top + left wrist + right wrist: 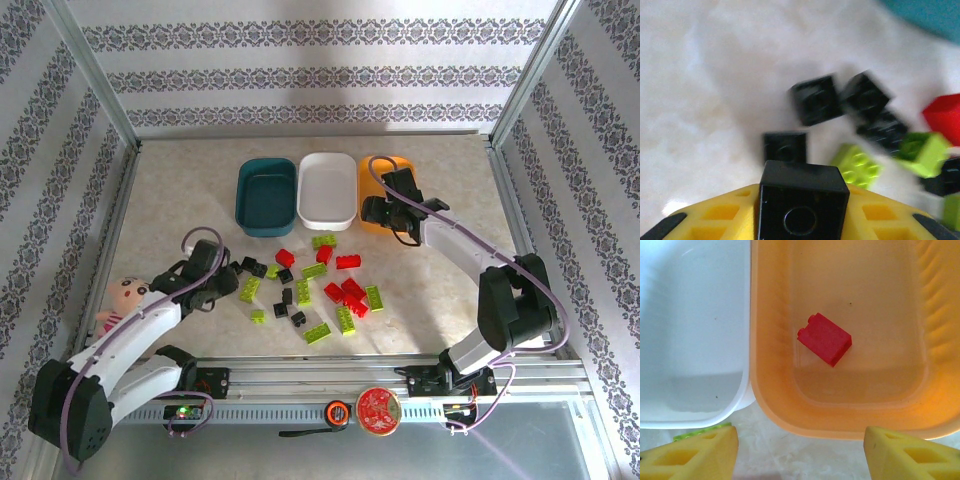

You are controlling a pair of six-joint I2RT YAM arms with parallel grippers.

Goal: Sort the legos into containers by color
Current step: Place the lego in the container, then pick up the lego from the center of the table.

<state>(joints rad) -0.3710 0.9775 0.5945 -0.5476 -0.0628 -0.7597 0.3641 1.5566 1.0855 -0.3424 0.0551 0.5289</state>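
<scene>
Black brick (pixel 802 200) clamped in left tool (pixel 228 285) beside the pile (pixel 310 285) on the table (pixel 170 200): may slip, scattering neighbours if lifted fast, with right tool (pixel 800 450) wide, empty over orange tray (pixel 770 405).

Bright, even light; blurry left-wrist view

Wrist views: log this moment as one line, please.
left end effector: shut on black lego | right end effector: open, above orange tray | orange tray: red lego inside
</scene>
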